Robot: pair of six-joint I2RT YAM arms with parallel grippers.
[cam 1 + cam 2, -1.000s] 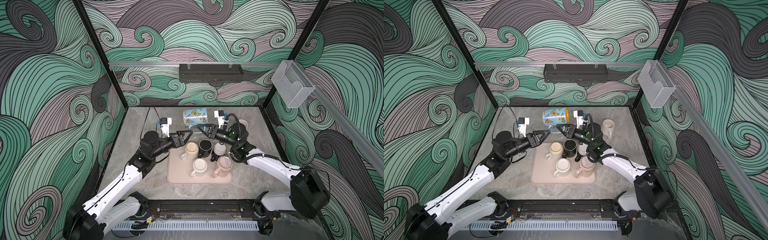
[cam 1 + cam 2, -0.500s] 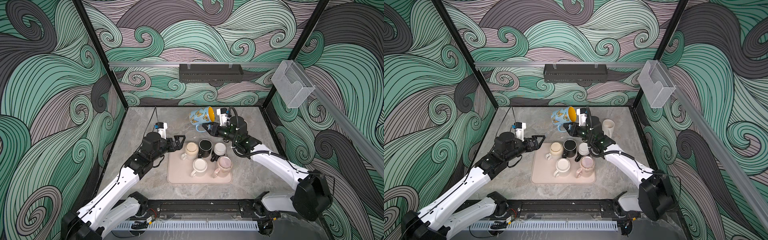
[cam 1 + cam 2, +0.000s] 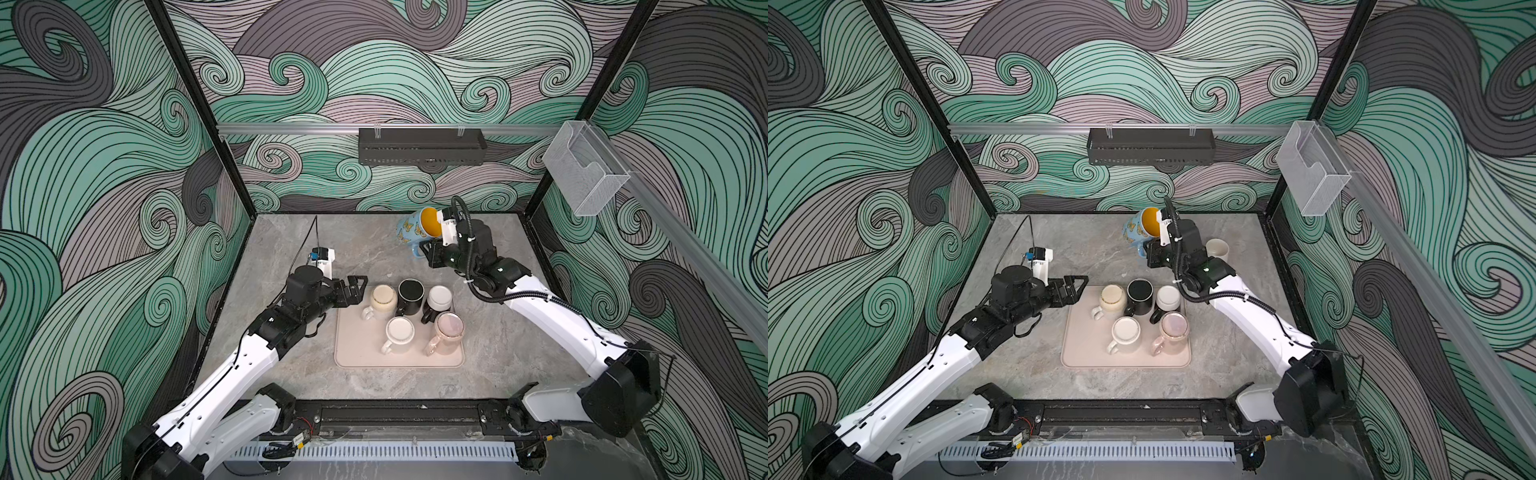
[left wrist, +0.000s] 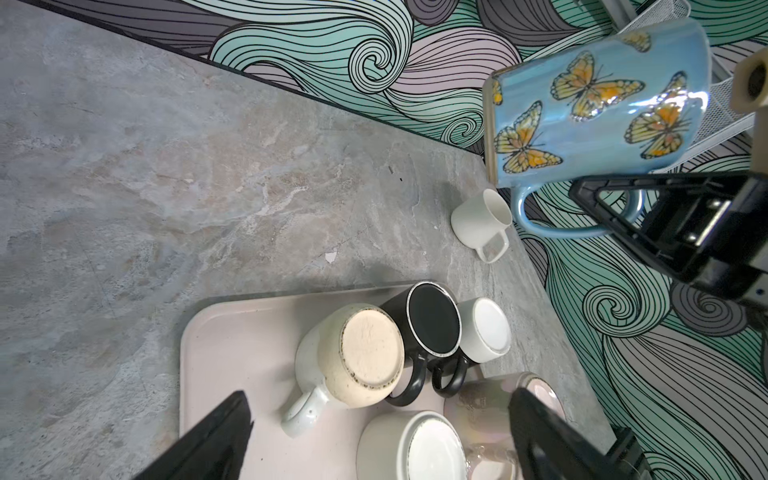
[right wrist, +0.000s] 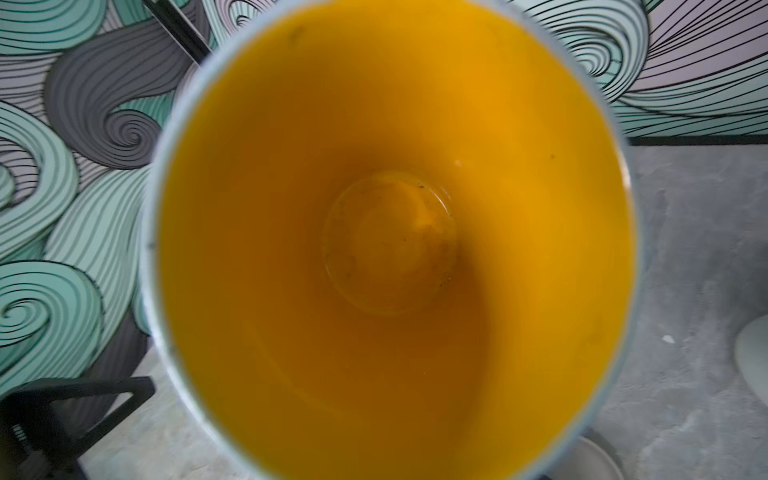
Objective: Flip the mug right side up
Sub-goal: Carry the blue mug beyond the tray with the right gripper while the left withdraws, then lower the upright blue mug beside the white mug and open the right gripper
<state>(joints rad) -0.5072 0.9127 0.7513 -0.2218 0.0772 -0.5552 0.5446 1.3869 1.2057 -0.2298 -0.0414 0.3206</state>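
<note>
The mug (image 3: pixel 409 232) (image 3: pixel 1133 232) is light blue with orange butterflies and a yellow inside. It hangs above the back of the table, tipped on its side with its mouth facing my right arm. My right gripper (image 3: pixel 424 249) (image 3: pixel 1148 252) is shut on its handle, as the left wrist view shows (image 4: pixel 623 208). The mug's yellow inside (image 5: pixel 395 249) fills the right wrist view. My left gripper (image 3: pixel 359 291) (image 3: pixel 1077 287) (image 4: pixel 374 449) stands open and empty at the left edge of the tray, well apart from the mug.
A beige tray (image 3: pixel 357 349) (image 3: pixel 1084 353) (image 4: pixel 232 332) holds several upside-down mugs, among them a cream one (image 3: pixel 383 297) and a black one (image 3: pixel 410 291). A small white mug (image 3: pixel 1217 249) (image 4: pixel 482 218) stands upright at the back right, next to my right arm.
My right gripper has carried the mug to the right and turned it, so its yellow mouth now shows. My left gripper has drawn back from the mug to the tray's left edge.
</note>
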